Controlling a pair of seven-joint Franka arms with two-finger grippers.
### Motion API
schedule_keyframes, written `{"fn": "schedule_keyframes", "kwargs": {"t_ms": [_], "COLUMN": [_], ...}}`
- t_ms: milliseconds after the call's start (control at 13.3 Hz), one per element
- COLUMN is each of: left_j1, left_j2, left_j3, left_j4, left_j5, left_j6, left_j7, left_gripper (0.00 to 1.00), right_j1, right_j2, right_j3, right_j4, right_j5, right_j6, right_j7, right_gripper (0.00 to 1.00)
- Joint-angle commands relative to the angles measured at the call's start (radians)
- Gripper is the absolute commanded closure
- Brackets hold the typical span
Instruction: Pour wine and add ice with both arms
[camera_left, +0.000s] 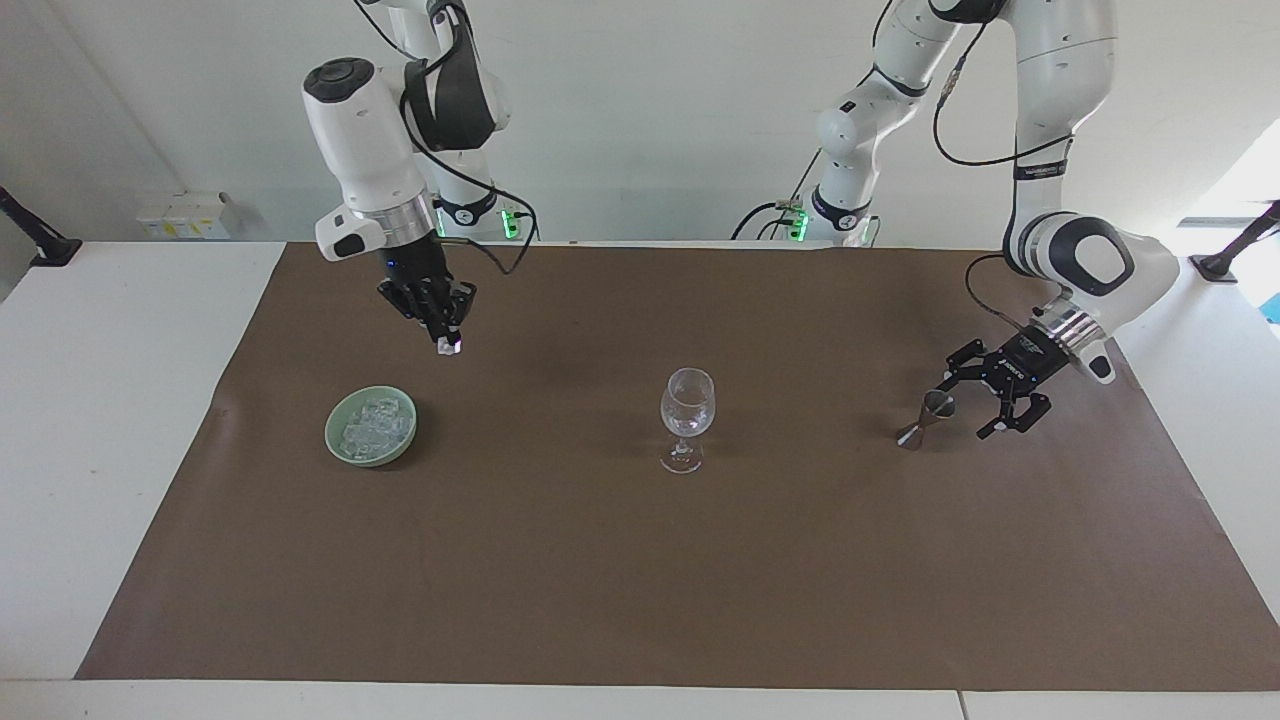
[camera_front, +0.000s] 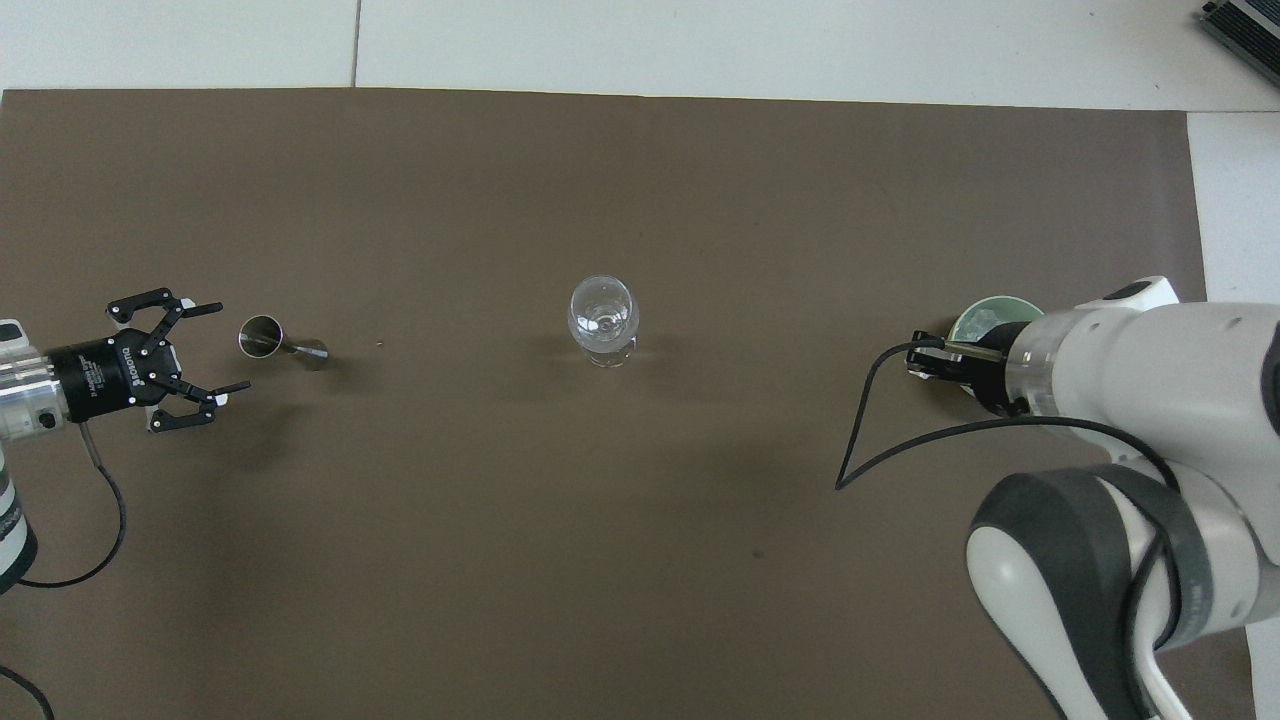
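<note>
Facing view: the right arm (camera_left: 370, 150) is raised over the brown mat (camera_left: 640, 580), between the bowl and the wine glass and above the mat's robot-side part. Its right gripper (camera_left: 447, 340) points down, fingertips closed on one ice cube (camera_left: 449, 346), held clear of everything below. The green bowl (camera_left: 338, 440) sits on the mat toward the right arm's end of the worktop (camera_left: 100, 420), with the rest of the ice (camera_left: 375, 424) heaped inside. The wine glass (camera_left: 687, 415) stands upright near the mat's centre. Toward the left arm's end, a small metal measuring cup (camera_left: 928, 415) stands on the mat. The left gripper (camera_left: 985, 395) hangs low just beside it, fingers spread wide, holding nothing; cup and fingers are apart. The left arm (camera_left: 1075, 200) slopes down to it from above. Overhead view: the left gripper (camera_front: 215, 347) comes in from the worktop's edge, jaws wide, with the measuring cup (camera_front: 265, 337) just past the fingertips and not between them. The wine glass (camera_front: 603, 318) is at mid-mat. The right arm (camera_front: 1130, 370) covers most of the bowl (camera_front: 985, 315); only part of the rim shows. The right gripper (camera_front: 920, 362) pokes out past the wrist; the held cube cannot be made out here.
</note>
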Motion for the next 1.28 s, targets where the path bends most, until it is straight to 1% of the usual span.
{"fn": "schedule_keyframes", "kwargs": {"t_ms": [0, 151, 301, 452, 527, 677, 978, 1129, 1204], "left_j1": [0.012, 0.012, 0.013, 0.013, 0.012, 0.012, 0.013, 0.012, 0.010], "left_j2": [-0.072, -0.104, -0.113, -0.142, -0.155, -0.172, -0.218, -0.230, -0.230], "left_j3": [-0.002, -0.002, -0.002, -0.002, -0.002, -0.004, 0.005, 0.004, 0.004], "left_j4": [0.018, 0.036, 0.062, 0.062, 0.062, 0.081, 0.094, 0.125, 0.149], "left_j5": [0.186, 0.313, 0.427, 0.470, 0.513, 0.613, 0.639, 0.718, 0.743], "left_j6": [-0.017, -0.019, -0.025, -0.027, -0.024, -0.028, -0.076, -0.114, -0.146], "left_j7": [-0.001, 0.008, 0.025, 0.117, 0.139, 0.166, 0.301, 0.334, 0.356], "left_gripper": [0.00, 0.00, 0.00, 0.00, 0.00, 0.00, 0.00, 0.00, 0.00], "right_j1": [0.105, 0.199, 0.256, 0.299, 0.322, 0.353, 0.357, 0.359, 0.368], "right_j2": [0.032, 0.075, 0.143, 0.211, 0.228, 0.257, 0.277, 0.300, 0.305], "right_j3": [-0.001, 0.002, 0.004, 0.004, 0.004, 0.004, 0.004, 0.004, 0.004], "right_j4": [0.014, 0.055, 0.136, 0.213, 0.226, 0.226, 0.226, 0.227, 0.226], "right_j5": [0.010, 0.031, 0.092, 0.097, 0.097, 0.097, 0.096, 0.096, 0.096], "right_j6": [0.138, 0.224, 0.276, 0.290, 0.297, 0.356, 0.373, 0.428, 0.433], "right_j7": [0.136, 0.246, 0.354, 0.396, 0.440, 0.494, 0.494, 0.495, 0.495], "right_gripper": [1.00, 1.00, 1.00, 1.00, 1.00, 1.00, 1.00, 1.00, 1.00]}}
